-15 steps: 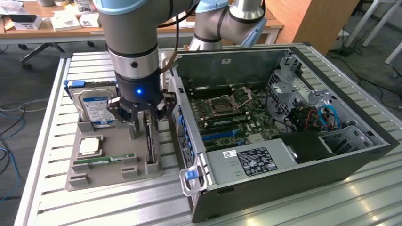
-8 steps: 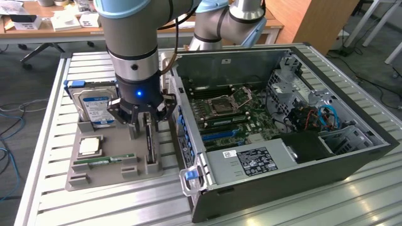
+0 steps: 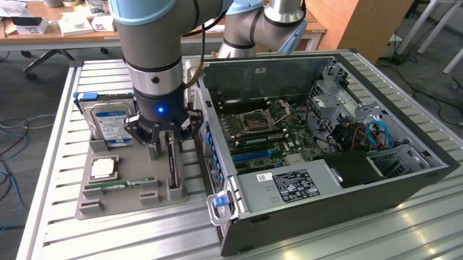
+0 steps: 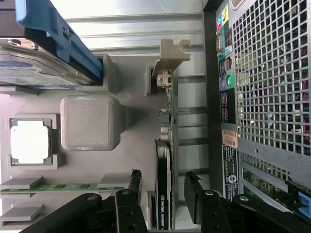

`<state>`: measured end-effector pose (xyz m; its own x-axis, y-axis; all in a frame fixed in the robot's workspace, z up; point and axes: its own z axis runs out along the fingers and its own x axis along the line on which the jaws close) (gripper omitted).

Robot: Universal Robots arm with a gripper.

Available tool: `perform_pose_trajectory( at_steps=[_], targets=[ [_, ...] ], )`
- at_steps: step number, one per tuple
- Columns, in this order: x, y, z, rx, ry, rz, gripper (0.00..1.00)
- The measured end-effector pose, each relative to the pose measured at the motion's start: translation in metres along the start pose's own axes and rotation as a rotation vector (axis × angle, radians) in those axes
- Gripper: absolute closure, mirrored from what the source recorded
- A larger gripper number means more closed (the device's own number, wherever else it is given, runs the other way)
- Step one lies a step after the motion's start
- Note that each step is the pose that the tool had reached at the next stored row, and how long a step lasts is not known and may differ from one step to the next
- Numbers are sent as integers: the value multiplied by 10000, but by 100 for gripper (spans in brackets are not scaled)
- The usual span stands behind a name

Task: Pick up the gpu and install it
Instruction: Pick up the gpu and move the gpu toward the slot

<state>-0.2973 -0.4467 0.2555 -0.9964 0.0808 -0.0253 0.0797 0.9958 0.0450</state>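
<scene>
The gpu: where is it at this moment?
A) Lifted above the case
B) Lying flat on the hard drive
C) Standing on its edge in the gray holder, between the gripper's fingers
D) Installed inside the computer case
C: the gpu stands on edge in the gray holder, outside the computer case, with the open gripper straddling it.

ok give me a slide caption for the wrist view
Open gripper straddling the graphics card, which stands on edge in its grey holder beside the computer case.
</scene>
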Motion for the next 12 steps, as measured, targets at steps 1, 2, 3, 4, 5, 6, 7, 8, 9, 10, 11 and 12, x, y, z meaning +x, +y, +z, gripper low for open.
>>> perform_pose_trajectory(
  at_steps=[1, 2, 3, 4, 5, 6, 7, 8, 9, 10, 11, 12],
  targets=[
    [0, -1, 12, -1, -1, 0, 52],
    [0, -1, 22, 0, 0, 0, 52],
    [1, -2, 32, 0, 0, -1, 52],
    [1, -2, 42, 0, 0, 0, 52],
    [1, -2, 51, 0, 0, 0, 52],
    [1, -3, 60, 0, 0, 0, 52],
    [1, -3, 69, 0, 0, 0, 52],
    [2, -4, 79, 0, 0, -1, 52],
    [2, -4, 88, 0, 0, 0, 52],
    [2, -4, 96, 0, 0, 0, 52],
    [2, -5, 104, 0, 0, 0, 52],
    [3, -5, 113, 0, 0, 0, 52]
  ],
)
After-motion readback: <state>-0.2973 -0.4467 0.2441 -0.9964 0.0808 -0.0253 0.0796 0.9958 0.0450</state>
